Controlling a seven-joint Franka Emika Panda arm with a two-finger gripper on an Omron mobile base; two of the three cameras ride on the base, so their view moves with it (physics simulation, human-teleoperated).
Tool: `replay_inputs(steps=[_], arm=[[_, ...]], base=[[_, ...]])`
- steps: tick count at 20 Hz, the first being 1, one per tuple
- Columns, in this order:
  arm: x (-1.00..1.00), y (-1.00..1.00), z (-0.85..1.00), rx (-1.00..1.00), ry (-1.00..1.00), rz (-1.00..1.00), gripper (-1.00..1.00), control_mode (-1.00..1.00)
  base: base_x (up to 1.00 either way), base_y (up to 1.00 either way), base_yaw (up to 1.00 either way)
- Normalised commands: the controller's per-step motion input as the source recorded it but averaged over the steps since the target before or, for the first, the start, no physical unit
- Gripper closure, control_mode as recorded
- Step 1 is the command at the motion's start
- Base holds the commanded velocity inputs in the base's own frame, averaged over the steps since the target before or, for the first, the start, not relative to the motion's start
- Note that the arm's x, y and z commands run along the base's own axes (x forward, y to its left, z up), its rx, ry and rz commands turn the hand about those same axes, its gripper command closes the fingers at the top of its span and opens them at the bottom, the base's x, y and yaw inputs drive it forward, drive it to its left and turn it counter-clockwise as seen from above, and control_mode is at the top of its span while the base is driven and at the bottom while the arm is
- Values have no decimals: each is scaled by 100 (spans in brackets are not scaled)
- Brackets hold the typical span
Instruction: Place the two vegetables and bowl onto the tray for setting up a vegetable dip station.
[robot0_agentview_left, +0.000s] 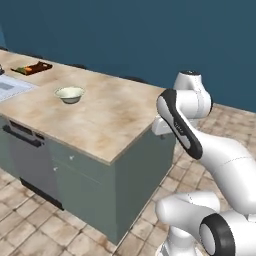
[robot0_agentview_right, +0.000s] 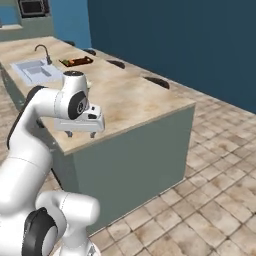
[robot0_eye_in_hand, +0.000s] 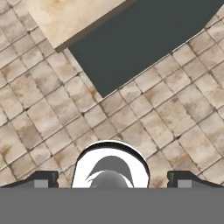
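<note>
Hand (robot0_agentview_right: 80, 133) sits off the desk's near corner, over the floor, pointing down; nothing is between its fingers.

Left base view: bowl (robot0_agentview_left: 69, 94) stands upright on the desk (robot0_agentview_left: 110, 115), well in from the near edge and toward the sink end. Inside looks empty, though the angle is shallow. Tray (robot0_agentview_left: 34, 67) lies at the far edge, well apart from the bowl. On it are an orange carrot piece (robot0_agentview_left: 35, 67) and, just beside it toward the sink end, a dark green cucumber piece (robot0_agentview_left: 21, 70). Judgement: both vegetables are already on the tray and the bowl is the item left. Sink (robot0_agentview_left: 11, 89) is at the left margin, near the tray.

Right base view: hand hangs below the wrist, level with the desk's near edge and outside it. Two short fingers point downward, set apart, nothing gripped. Tray (robot0_agentview_right: 76, 61) shows far along the desk beside the sink (robot0_agentview_right: 35, 71) and faucet (robot0_agentview_right: 44, 52); contents too small to sort here. The arm hides the part of the desk where the bowl would be.

Hand view: fingertips (robot0_eye_in_hand: 41, 179) stand wide at the bottom corners, open with empty space between. Below them is tiled floor (robot0_eye_in_hand: 144, 127), with the desk's corner (robot0_eye_in_hand: 65, 17) and dark cabinet side (robot0_eye_in_hand: 144, 43) above. Judgement: this is a parked pose, far from the bowl; the base or arm must close in first.
</note>
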Motion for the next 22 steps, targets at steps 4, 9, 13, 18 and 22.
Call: replay_inputs(steps=[4, 9, 13, 18, 22], arm=[[0, 0, 0, 0, 0, 0, -100, 100], [0, 0, 0, 0, 0, 0, -100, 100], [0, 0, 0, 0, 0, 0, -100, 100], [0, 0, 0, 0, 0, 0, -100, 100], [0, 0, 0, 0, 0, 0, -100, 100]], base=[[0, 100, -50], [0, 100, -50], [0, 100, -51], [0, 100, -50], [0, 100, -49]])
